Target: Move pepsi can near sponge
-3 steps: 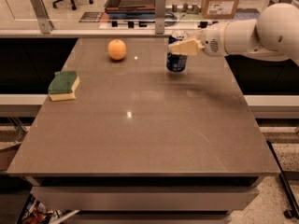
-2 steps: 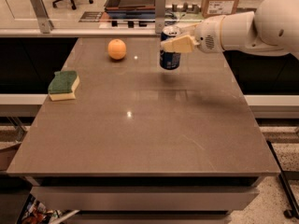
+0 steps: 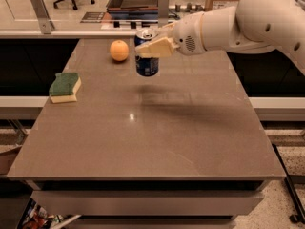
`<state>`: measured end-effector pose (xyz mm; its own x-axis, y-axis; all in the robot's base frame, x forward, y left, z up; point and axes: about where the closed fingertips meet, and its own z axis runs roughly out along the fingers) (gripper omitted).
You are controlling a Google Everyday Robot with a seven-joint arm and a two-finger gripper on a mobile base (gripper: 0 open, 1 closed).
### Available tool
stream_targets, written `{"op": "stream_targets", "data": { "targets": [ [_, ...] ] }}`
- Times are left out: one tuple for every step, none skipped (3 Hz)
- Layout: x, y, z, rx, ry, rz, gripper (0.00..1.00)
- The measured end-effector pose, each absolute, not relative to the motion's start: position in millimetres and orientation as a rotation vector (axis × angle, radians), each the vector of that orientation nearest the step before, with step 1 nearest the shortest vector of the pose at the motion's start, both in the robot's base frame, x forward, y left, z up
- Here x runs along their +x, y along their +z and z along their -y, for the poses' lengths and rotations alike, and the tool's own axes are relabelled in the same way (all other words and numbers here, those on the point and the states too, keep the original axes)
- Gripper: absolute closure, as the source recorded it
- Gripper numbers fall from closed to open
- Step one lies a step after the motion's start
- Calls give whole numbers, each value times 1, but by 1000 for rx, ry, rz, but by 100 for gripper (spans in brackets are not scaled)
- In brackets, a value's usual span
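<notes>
Has lifted can [image 3: 147, 65] off the table and carried it left, gripper [image 3: 148, 46] clamped round it, with sponge [image 3: 64, 86] well apart, left and nearer.

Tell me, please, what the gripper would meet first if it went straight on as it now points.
Probably the orange: the gripper, shut on the lifted pepsi can, points toward the picture's left, where the orange lies. Depth is unclear, so it might pass above it.
</notes>
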<state>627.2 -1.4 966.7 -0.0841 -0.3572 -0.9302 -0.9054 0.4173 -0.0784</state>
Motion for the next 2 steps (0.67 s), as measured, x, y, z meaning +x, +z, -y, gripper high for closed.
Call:
{"op": "stream_targets", "data": {
  "targets": [
    [604, 966, -32, -1175, 760, -1643, 100],
    [584, 959, -59, -1222, 834, -1637, 100]
  ]
}}
